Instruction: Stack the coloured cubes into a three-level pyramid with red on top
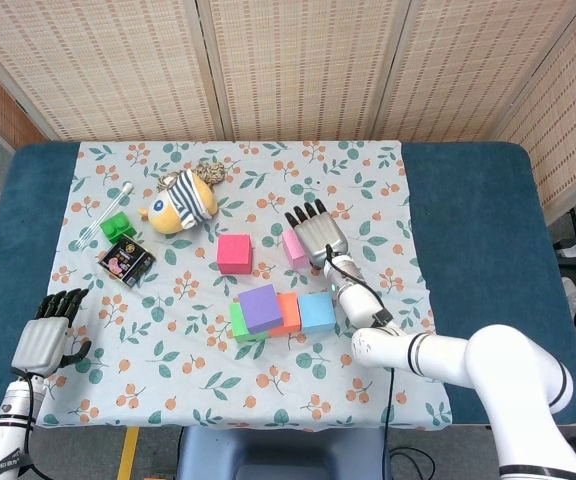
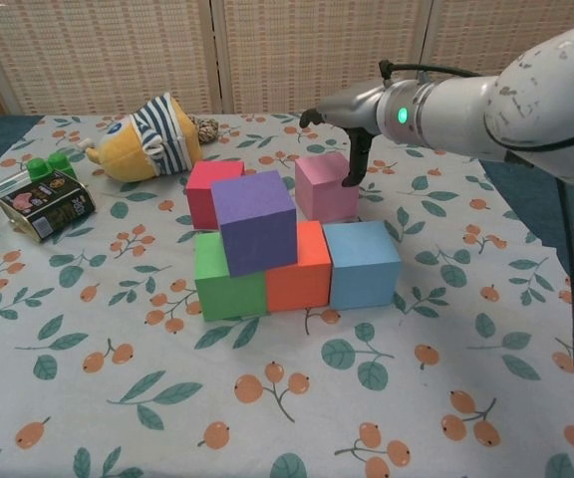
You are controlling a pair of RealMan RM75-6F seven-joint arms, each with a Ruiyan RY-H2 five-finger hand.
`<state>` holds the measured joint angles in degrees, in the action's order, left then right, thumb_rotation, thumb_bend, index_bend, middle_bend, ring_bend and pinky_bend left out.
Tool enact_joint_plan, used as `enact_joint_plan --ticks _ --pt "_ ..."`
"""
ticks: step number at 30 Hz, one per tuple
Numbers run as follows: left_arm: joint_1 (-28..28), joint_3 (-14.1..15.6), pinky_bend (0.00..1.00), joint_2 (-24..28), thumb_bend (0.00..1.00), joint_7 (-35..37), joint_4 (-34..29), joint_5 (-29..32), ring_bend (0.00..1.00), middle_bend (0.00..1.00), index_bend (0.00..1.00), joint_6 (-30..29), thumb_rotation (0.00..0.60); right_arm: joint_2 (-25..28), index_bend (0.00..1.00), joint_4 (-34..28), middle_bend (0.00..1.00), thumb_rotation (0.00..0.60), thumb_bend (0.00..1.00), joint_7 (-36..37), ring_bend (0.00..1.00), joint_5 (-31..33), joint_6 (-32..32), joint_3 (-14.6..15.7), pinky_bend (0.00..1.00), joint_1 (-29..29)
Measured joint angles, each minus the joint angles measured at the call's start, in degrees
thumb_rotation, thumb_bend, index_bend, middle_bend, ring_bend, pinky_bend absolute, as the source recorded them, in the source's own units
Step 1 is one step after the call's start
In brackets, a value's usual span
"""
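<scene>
A green cube, an orange cube and a blue cube stand in a row on the floral cloth. A purple cube sits on top, over the green and orange ones. Behind the row stand a red cube and a pink cube. My right hand hovers over the pink cube with its fingers spread, and one finger hangs down by the cube's right edge. It holds nothing. My left hand rests empty at the table's near left edge.
A striped plush toy lies at the back left. Near it are a small green block, a dark snack packet and a thin white stick. The blue table extends bare to the right of the cloth.
</scene>
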<state>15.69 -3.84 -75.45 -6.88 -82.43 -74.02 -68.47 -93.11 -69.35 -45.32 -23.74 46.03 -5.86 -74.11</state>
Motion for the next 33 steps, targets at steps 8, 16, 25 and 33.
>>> enact_joint_plan --ticks 8,16,25,33 --pt "-0.2 0.04 0.07 -0.05 0.35 -0.45 -0.19 0.0 0.04 0.05 0.0 -0.55 0.6 -2.56 0.02 4.18 0.03 0.6 0.16 -0.63 0.0 2.24 -2.12 -0.27 0.03 0.11" --pt "-0.09 -0.13 0.07 -0.17 0.35 -0.58 0.02 0.3 0.04 0.05 0.0 -0.37 0.6 -6.09 0.27 9.73 0.23 0.6 0.16 -0.33 0.04 1.99 -3.08 -1.16 0.12 0.5" --pt "-0.2 -0.16 0.07 0.04 0.35 -0.26 -0.1 0.29 0.04 0.05 0.0 -0.57 0.6 -8.57 0.47 12.36 0.37 0.6 0.16 1.21 0.19 -0.34 -2.81 -2.69 0.22 1.42" --pt "-0.18 -0.09 0.07 0.37 0.35 0.38 -0.29 -0.13 0.04 0.05 0.0 -0.53 0.6 -7.81 0.65 10.55 0.5 0.6 0.16 2.49 0.34 -3.21 0.17 -4.24 0.28 2.18"
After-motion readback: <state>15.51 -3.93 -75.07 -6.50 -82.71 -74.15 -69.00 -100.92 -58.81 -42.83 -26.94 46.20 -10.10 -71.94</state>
